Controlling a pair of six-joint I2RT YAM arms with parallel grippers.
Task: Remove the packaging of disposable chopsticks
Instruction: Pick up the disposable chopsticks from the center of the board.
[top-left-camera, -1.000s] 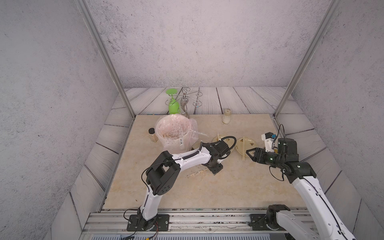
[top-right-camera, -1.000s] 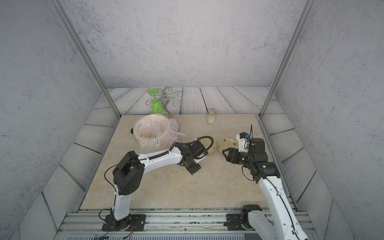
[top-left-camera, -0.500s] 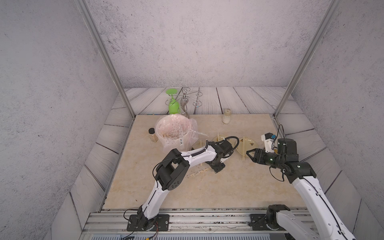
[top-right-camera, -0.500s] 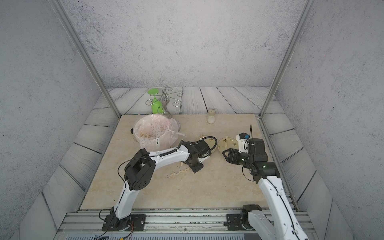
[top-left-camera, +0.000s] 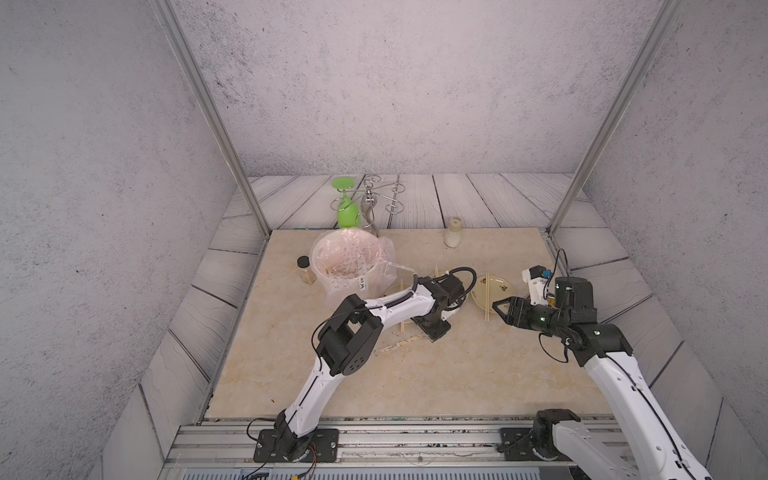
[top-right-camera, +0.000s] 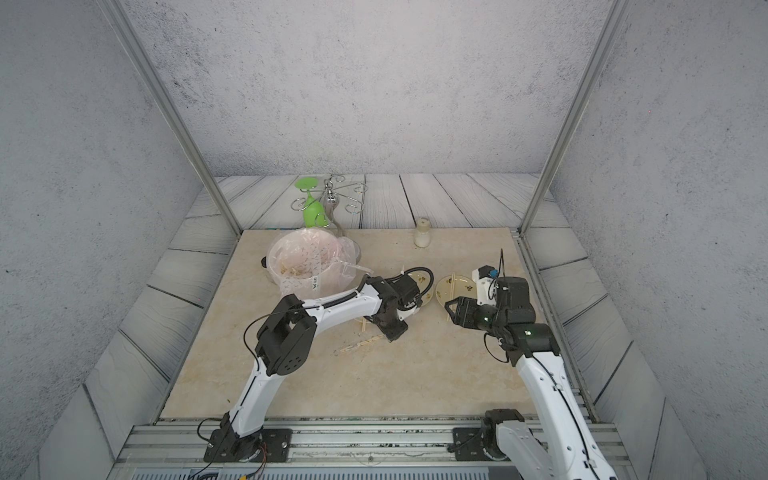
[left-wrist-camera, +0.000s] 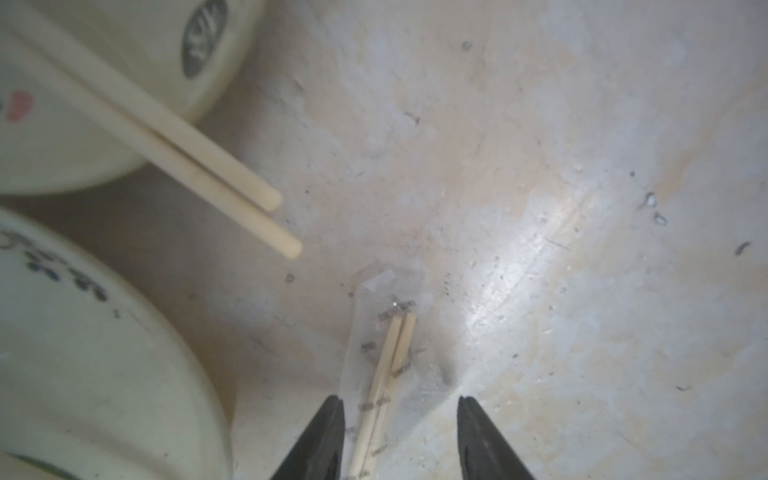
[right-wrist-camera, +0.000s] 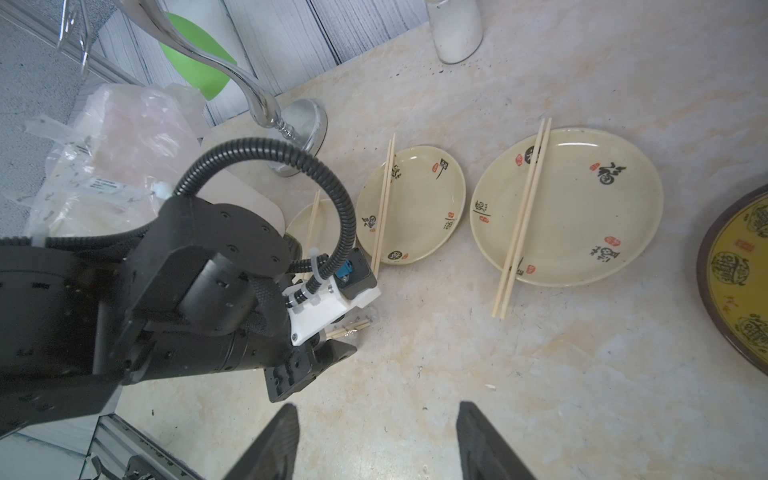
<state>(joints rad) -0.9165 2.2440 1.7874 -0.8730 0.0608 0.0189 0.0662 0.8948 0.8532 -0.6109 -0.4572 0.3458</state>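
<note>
1. The beige tabletop (top-left-camera: 415, 395) carries everything; the work sits in its middle, in front of the plates
2. The bin with the pinkish liner (top-left-camera: 345, 291) stands at the far left of the table, and I judge it the likely place for a stripped sleeve
3. Your left gripper (left-wrist-camera: 401, 405) hangs low over the table just in front of the plates, jaws spread and pinching nothing, with the wrapped pair running through the gap between them
4. Your right gripper (right-wrist-camera: 376, 411) hovers well apart, beside the largest plate, jaws spread and empty, pointing toward the left gripper
5. The cream plates (right-wrist-camera: 582, 208) each bear a pair of bare chopsticks (right-wrist-camera: 523, 216) laid across them, so those pairs look done
6. The wrapped pair of chopsticks (top-left-camera: 399, 344) lies flat on the table, its long axis slanting from under the left gripper toward the near left; in the left wrist view it passes closer to one finger than the other, and closing there would pinch across its narrow width
7. The clear sleeve (left-wrist-camera: 361, 361) is on the sticks, and its crimped end (left-wrist-camera: 392, 282) pokes just past the fingertips toward the plates; your left arm is plainly nearer, and the right one stays where it is
</note>
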